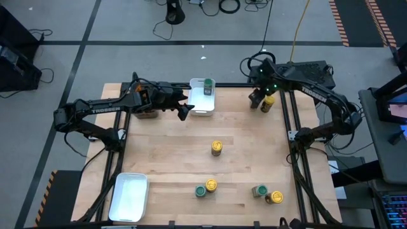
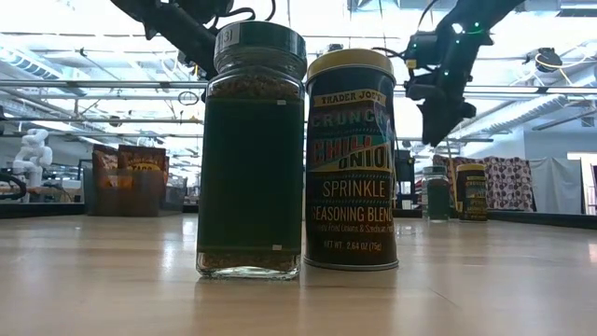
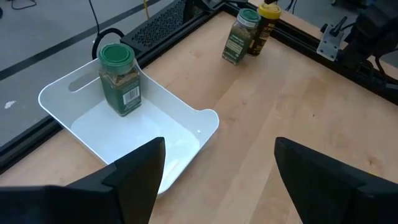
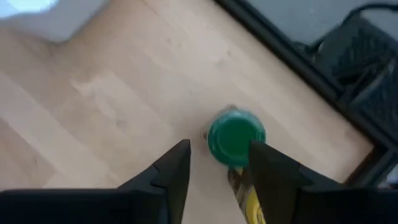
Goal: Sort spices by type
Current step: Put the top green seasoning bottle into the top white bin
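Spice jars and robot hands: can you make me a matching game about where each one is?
Things:
1. left hand
2. right hand
3. lone yellow-lidded jar
4. barcode jar

Places:
A. standing inside the far white tray
B. alone in the middle of the table
C. over the corner green-lidded jar, fingers still above its lid
D. open, just beside the far white tray

Pairs: 1-D, 2-C, 3-B, 4-A.
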